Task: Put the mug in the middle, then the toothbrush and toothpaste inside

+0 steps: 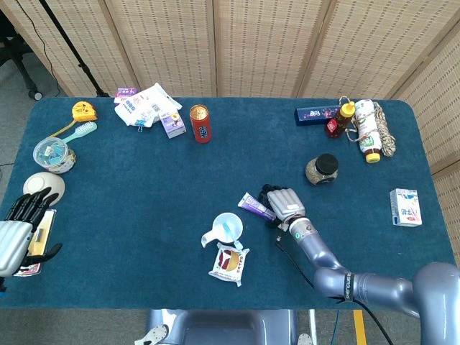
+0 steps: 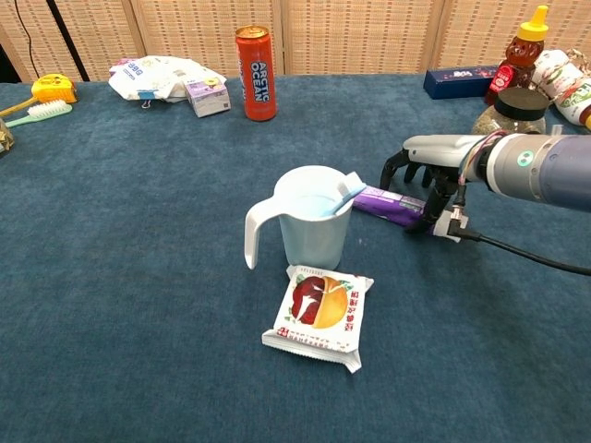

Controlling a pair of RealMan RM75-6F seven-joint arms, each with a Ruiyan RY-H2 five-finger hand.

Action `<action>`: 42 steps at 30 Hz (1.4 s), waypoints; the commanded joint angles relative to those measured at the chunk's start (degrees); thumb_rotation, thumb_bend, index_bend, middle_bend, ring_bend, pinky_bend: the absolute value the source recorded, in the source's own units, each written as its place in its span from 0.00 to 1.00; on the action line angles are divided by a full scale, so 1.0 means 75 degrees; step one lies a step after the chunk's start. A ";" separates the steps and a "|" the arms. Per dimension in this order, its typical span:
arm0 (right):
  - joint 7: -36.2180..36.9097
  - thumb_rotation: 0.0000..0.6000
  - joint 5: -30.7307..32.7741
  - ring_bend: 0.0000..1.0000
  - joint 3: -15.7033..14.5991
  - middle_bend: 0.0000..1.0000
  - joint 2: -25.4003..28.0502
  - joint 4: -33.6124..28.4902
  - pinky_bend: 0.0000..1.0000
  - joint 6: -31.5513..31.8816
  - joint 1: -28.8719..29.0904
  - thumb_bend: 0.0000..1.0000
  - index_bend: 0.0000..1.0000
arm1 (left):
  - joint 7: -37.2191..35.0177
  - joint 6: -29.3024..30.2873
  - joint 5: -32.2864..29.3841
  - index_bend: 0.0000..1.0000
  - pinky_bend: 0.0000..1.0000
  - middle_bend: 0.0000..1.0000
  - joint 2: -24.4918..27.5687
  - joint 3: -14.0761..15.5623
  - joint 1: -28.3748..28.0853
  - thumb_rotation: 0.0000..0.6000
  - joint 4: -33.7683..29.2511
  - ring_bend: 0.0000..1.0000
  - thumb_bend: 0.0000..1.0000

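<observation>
A blue table [image 1: 144,208] fills both views. The right hand [image 1: 284,203] is seen at about four o'clock from the table's centre, arched over the right end of the purple toothpaste [image 2: 392,204]. Its fingertips [image 2: 391,173] are curled down around the tube and the thumb is set against the near side. Whether the tube is actually gripped cannot be told from either view. The tube lies flat on the cloth, with its left end just beside the mug.

The left hand [image 1: 20,228] is held at the table's nine o'clock edge, fingers spread apart and nothing in them. A pale bowl [image 1: 44,187] lies just above it.

The pale blue mug [image 2: 312,228] stands upright near the middle of the table, slightly toward six o'clock, with its handle turned to the left in the chest view. A light blue toothbrush [image 2: 344,194] is leaned inside it — the head rests on the rim at two o'clock.

A snack packet [image 2: 319,314] lies flat at six o'clock of the mug, almost touching its base. A red can [image 2: 255,60] stands upright at twelve o'clock of the mug, well apart. A dark-lidded jar [image 1: 322,170] is placed at one o'clock of the right hand.
</observation>
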 commanded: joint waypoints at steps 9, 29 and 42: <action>0.0827 1.00 -0.1159 0.40 0.0111 0.47 -0.0296 0.0379 0.66 0.0503 -0.0427 0.53 0.49 | 0.0120 -0.0053 0.0037 0.00 0.00 0.00 -0.0024 0.0004 0.0001 1.00 -0.0039 0.00 0.22; 0.1811 1.00 -0.2707 0.44 0.0563 0.51 0.0459 -0.0207 0.70 0.1227 -0.0948 0.59 0.55 | 0.0092 -0.0114 0.0087 0.00 0.00 0.00 -0.0003 0.0006 -0.0005 1.00 -0.0057 0.00 0.22; 0.1326 1.00 -0.3612 0.44 0.0813 0.52 0.2259 -0.2026 0.70 0.2140 -0.1349 0.61 0.55 | -0.0002 -0.0118 0.0189 0.00 0.00 0.00 0.0042 0.0045 0.0005 1.00 -0.0059 0.00 0.22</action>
